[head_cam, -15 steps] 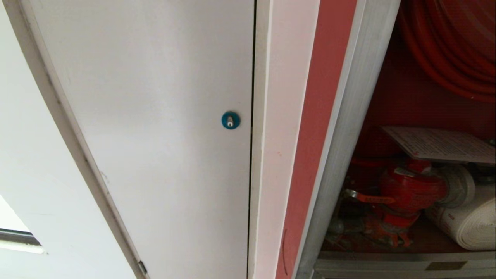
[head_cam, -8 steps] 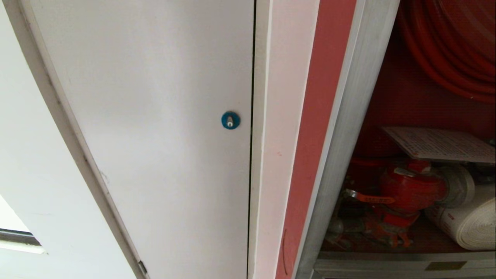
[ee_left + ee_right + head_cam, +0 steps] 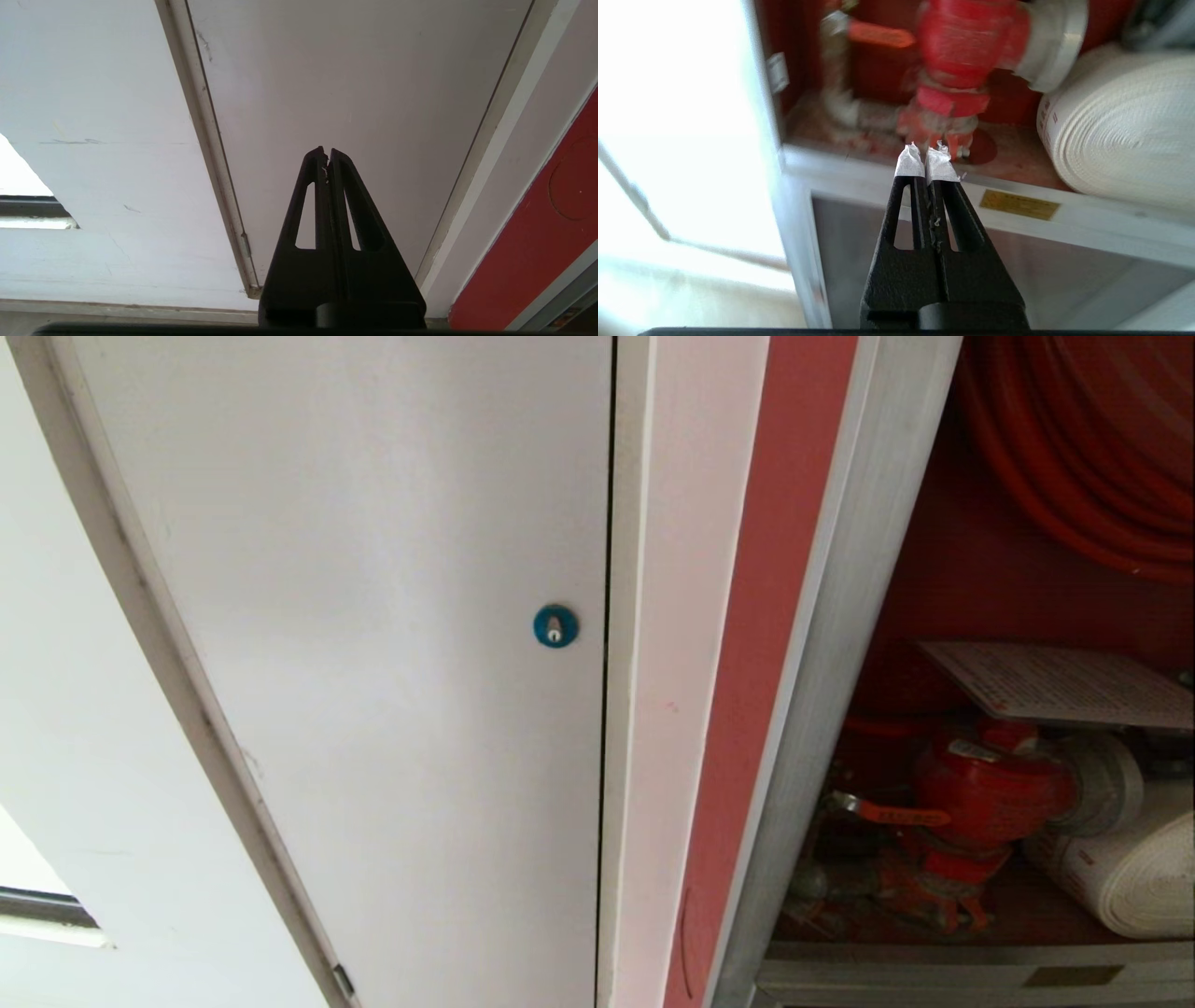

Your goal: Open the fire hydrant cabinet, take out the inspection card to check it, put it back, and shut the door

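White wall: plain painted surface [image 3: 84,728], left edge of the head view.
White door: flat white panel with a round blue lock [image 3: 555,625], left and centre of the head view; no part of the task.
Left gripper: black two-finger gripper [image 3: 327,154], fingers pressed together on nothing, pointing at the white door in its wrist view; idle.
Red strip: painted band [image 3: 766,644] just right of centre, between the white trim and the cabinet frame.
Fire hydrant cabinet: tall silver metal-framed cabinet [image 3: 831,663], red inside, right part of the head view, standing open.
Door: dark glass panel, not seen in any view.
Coiled red hose: upper right corner [image 3: 1092,448].
Inspection card: thin pale greyish-pink printed sheet [image 3: 1055,683], right of frame, lying near-flat above the red valve [image 3: 990,789].
Rolled white hose: lower right [image 3: 1130,877], beside the valve.
Right gripper: black fingers with white-taped tips [image 3: 927,156], closed and empty, low in front of the cabinet sill, apart from the valve.
Step in hand: card appears returned; likely closing the door.
Next move calls for: finding the door's edge off-frame and swinging it shut without snagging the card.
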